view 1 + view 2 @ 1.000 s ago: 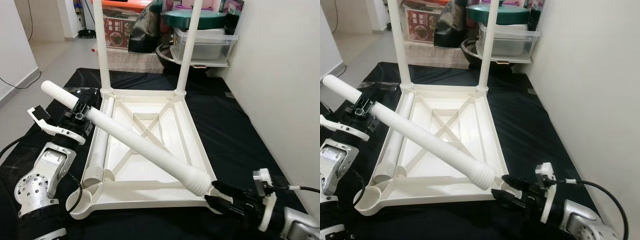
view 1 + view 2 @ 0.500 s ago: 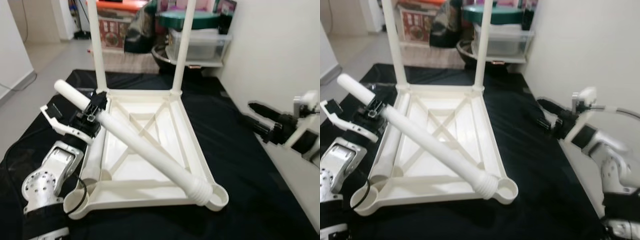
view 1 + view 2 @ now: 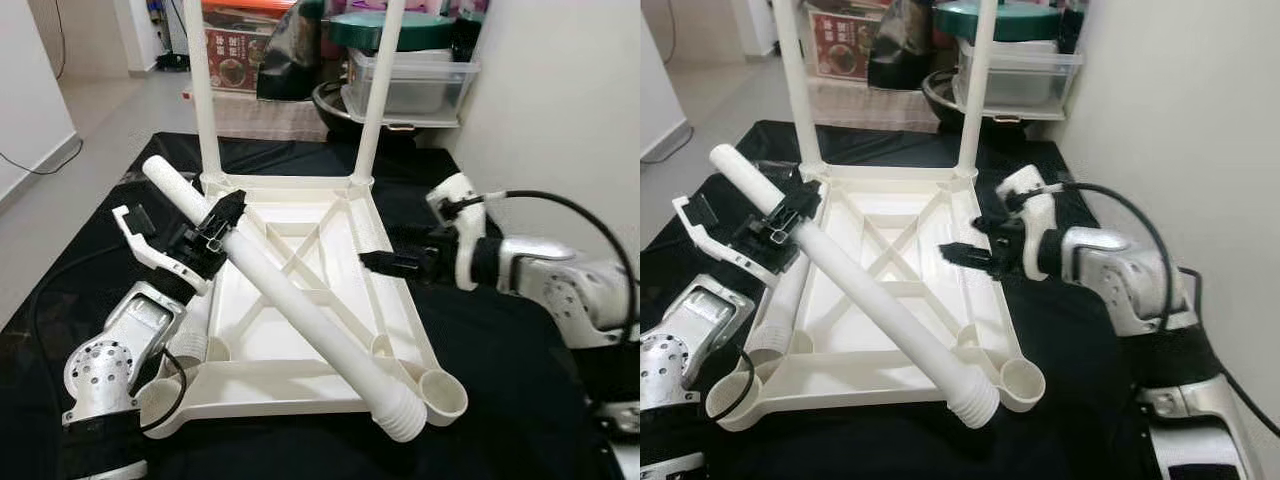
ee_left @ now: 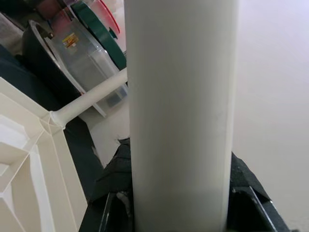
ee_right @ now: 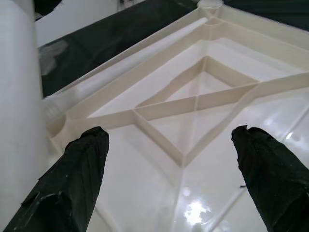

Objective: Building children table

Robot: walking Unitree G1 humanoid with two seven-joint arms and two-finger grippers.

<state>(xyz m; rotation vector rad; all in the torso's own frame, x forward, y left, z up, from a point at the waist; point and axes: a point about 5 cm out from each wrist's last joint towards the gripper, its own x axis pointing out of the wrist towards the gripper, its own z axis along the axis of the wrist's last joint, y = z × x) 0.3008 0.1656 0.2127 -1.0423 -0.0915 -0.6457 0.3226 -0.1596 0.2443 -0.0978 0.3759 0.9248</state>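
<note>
White plastic: upturned children's tabletop [image 3: 300, 330] lay underside-up on black cloth [image 3: 480, 330], two legs [image 3: 203, 90] already standing in the far corner sockets.
Left hand [image 3: 215, 235]: clamped round the loose table leg [image 3: 300, 315] near its upper end; leg slanted across the frame, ribbed end [image 3: 400, 418] just beside the near right corner socket [image 3: 445, 397], not seated.
Right hand [image 3: 958, 253]: fingers [image 5: 77, 179] apart, holding nothing, hovering over the tabletop's right rim near the cross ribs.
Change: a second ago right hand sat low at the leg's ribbed end; half a second ago it was off to the right; now swung in over the frame. Leg's lower end slid past the socket.
Meaning: probably regrasp needed to steer the ribbed end into the socket.
Spare: fourth leg [image 3: 190, 320] lay along the left rim.
</note>
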